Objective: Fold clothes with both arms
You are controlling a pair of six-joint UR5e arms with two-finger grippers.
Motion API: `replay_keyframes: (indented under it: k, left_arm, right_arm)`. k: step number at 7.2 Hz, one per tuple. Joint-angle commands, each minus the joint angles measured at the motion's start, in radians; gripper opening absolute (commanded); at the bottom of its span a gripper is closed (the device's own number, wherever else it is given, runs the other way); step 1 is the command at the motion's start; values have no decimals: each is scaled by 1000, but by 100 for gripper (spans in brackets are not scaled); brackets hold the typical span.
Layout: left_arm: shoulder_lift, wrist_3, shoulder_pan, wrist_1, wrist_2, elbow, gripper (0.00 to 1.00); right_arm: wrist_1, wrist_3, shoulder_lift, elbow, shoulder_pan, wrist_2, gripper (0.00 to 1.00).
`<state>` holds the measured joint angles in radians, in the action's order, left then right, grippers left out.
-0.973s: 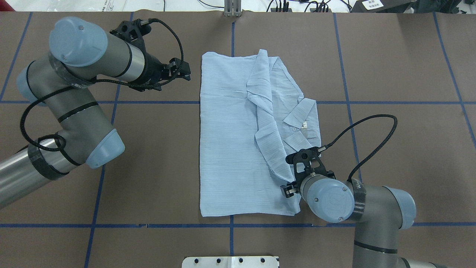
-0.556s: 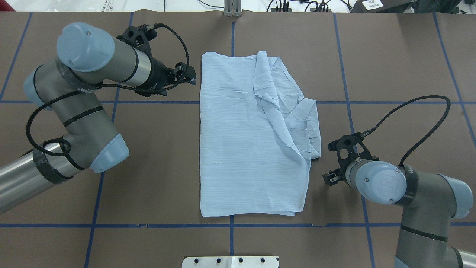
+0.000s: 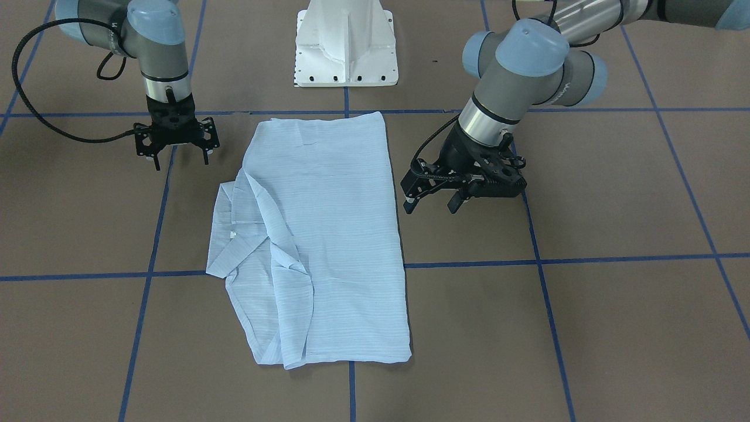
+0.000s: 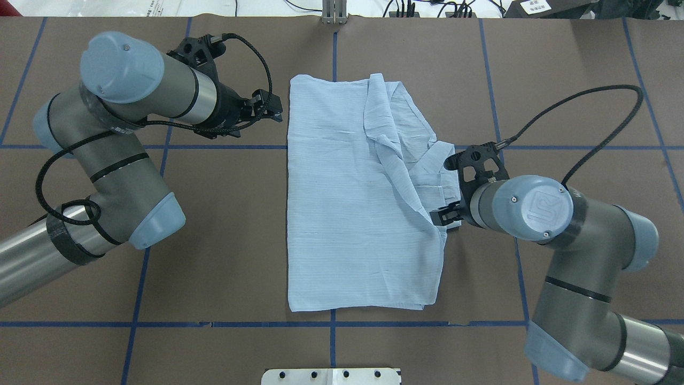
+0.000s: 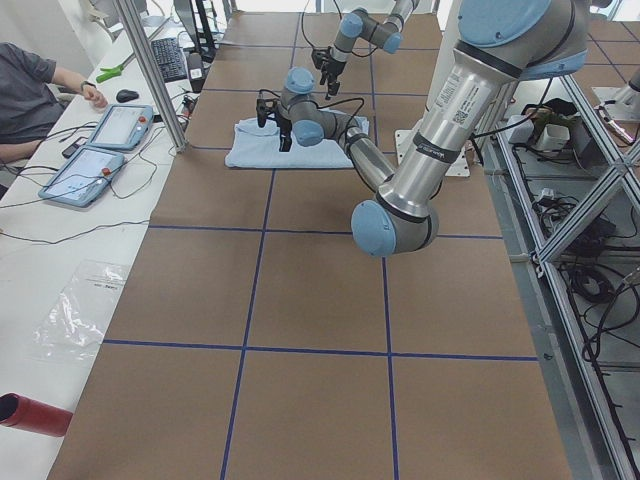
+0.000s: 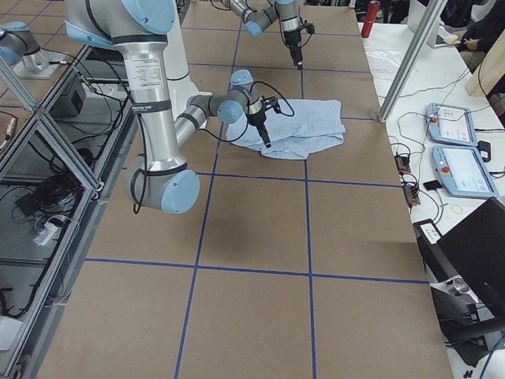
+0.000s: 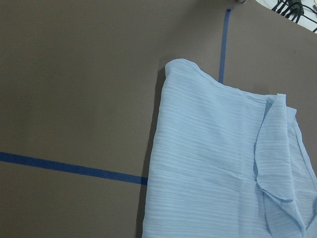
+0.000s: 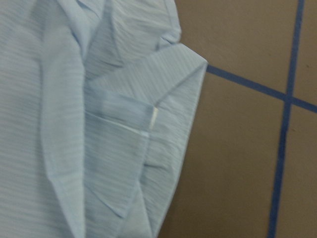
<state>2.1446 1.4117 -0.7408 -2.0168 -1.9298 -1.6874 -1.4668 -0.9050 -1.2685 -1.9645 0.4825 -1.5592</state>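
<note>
Its fingers spread, the black right gripper [image 4: 441,217] has swung back over the collar edge [image 4: 442,163] of the half-folded light-blue striped shirt [image 4: 342,214] on the brown worktop [image 4: 214,240], seemingly to regrasp; the left gripper [image 4: 271,106] waits beside it, fingers spread.

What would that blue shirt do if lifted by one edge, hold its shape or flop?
Probably flop: the shirt lies limp, with soft wrinkles and draped folds. Likely light, since the cloth looks thin. A push would probably bunch it rather than slide it whole; the collar side already sits rumpled.
</note>
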Motion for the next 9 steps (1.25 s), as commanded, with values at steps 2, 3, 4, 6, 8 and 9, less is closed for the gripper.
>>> replay_keyframes:
  k: [2,3,4,6,8,9]
  left_arm:
    - [-3,-7,0,-2,0,5,100]
    - [-2,-7,0,-2,0,5,100]
    - [-3,-7,0,-2,0,5,100]
    - [-3,-7,0,-2,0,5,100]
    - [-5,-7,0,0,0,5,100]
    - [0,-7,0,-2,0,5,100]
  right_arm:
    - [2,5,214,229,-2,42,100]
    - [3,6,221,266,-2,42,100]
    - [0,6,204,266,-12,42,100]
    - [-3,6,201,279,-25,33,100]
    - [-4,8,195,283,-30,30,100]
    - [-4,17,190,283,-25,28,100]
